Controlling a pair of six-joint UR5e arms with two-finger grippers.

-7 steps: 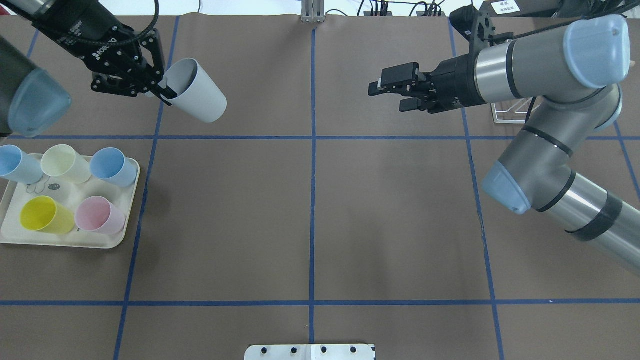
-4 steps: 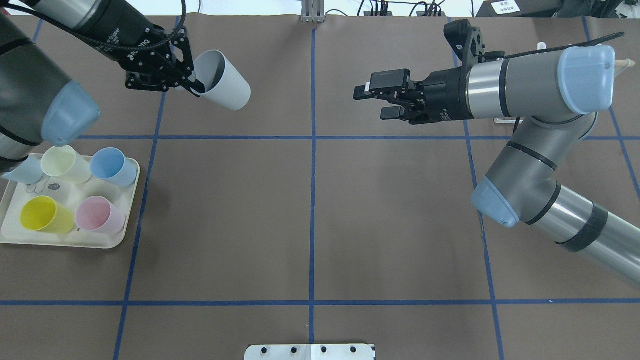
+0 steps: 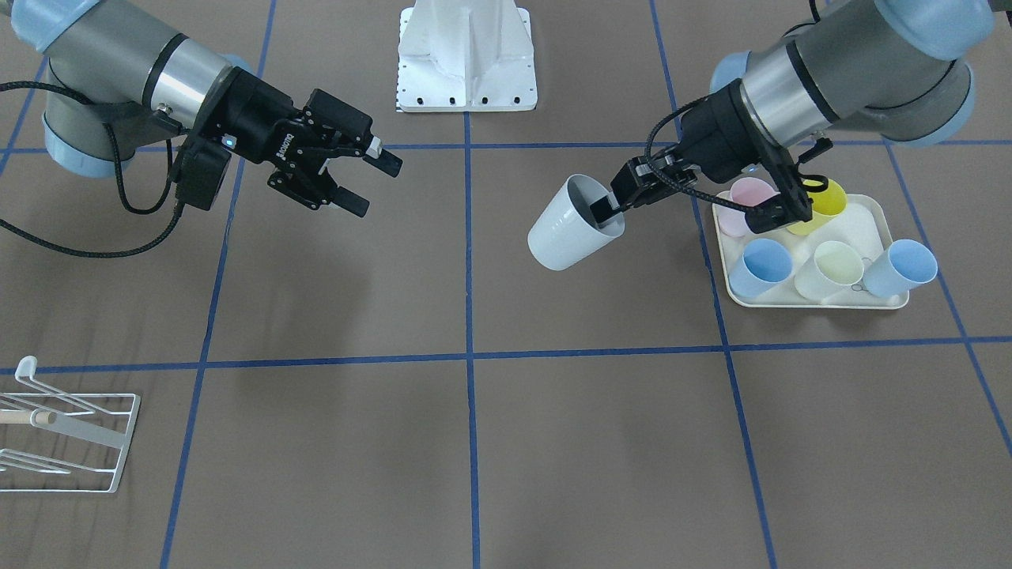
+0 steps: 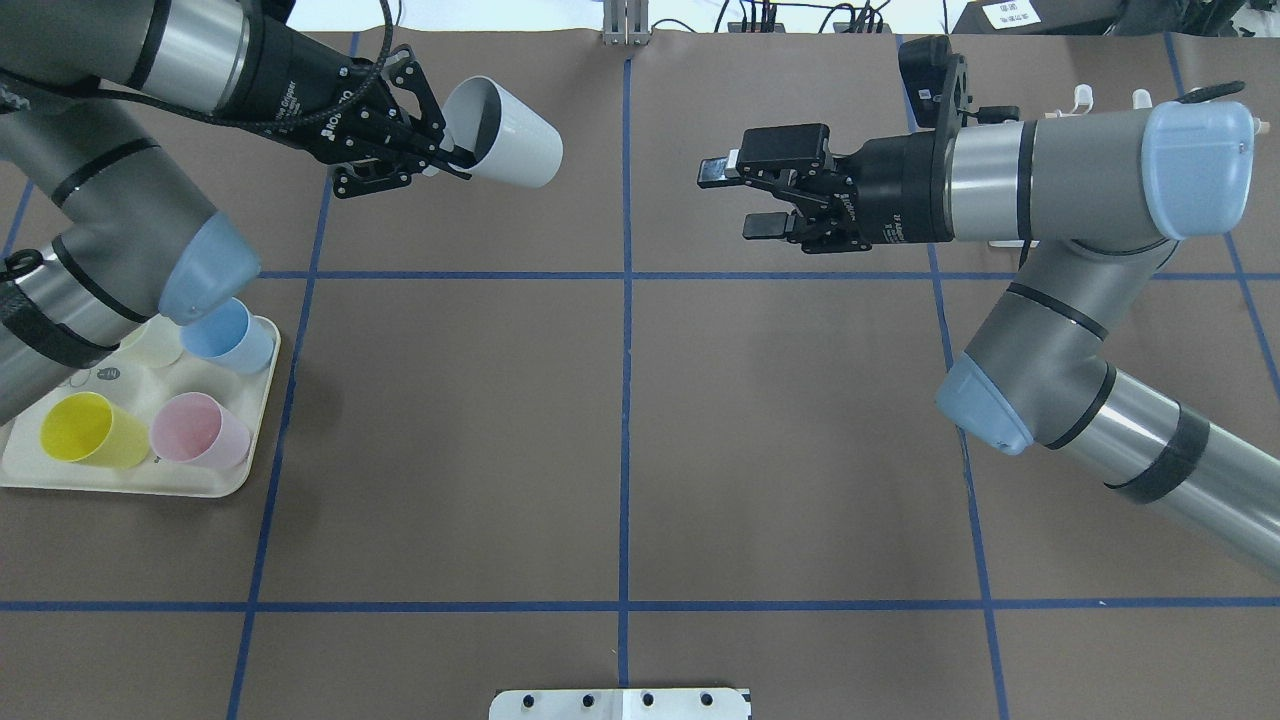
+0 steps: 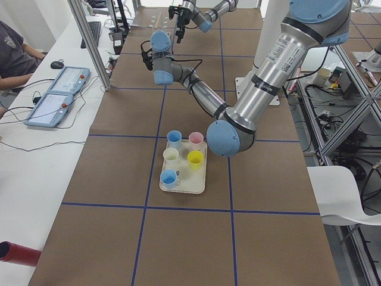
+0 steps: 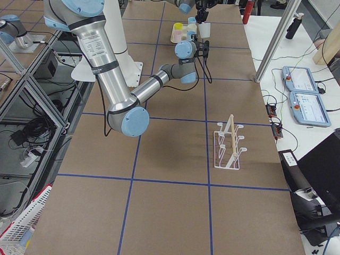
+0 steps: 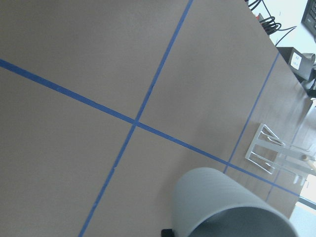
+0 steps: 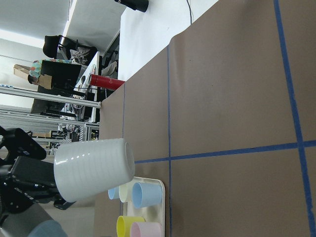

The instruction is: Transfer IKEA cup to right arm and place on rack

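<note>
Brown paper crossed by blue tape lines (image 4: 625, 400) covered the table (image 4: 780, 450), and a cream tray (image 4: 130, 488) sat toward the robot's left end of it, carrying five small cups: a yellow cup (image 3: 826, 197), a pink cup (image 3: 747, 194), two blue cups (image 3: 763, 265) and a pale cream cup (image 3: 838, 269). The white cup (image 4: 510, 150) was off the tray and clear of the table, held in the air beyond the tray's far edge and shifted from it toward the middle of the table. It lay tilted almost on its side, its mouth turned back to the left gripper (image 4: 450, 160) and its base pointing away from the tray. That gripper was closed on the cup's rim, one finger (image 3: 599, 211) inside the mouth and the other outside the wall. The right gripper (image 4: 735, 198) hung farther from the tray than the cup, facing the cup's base with clear space between them; its jaws were spread wide and held nothing. The rack (image 3: 71, 442) stood on the table at the end opposite the tray, well apart from it and from both grippers, with a wooden dowel (image 3: 28, 419) lying across its white wire prongs
</note>
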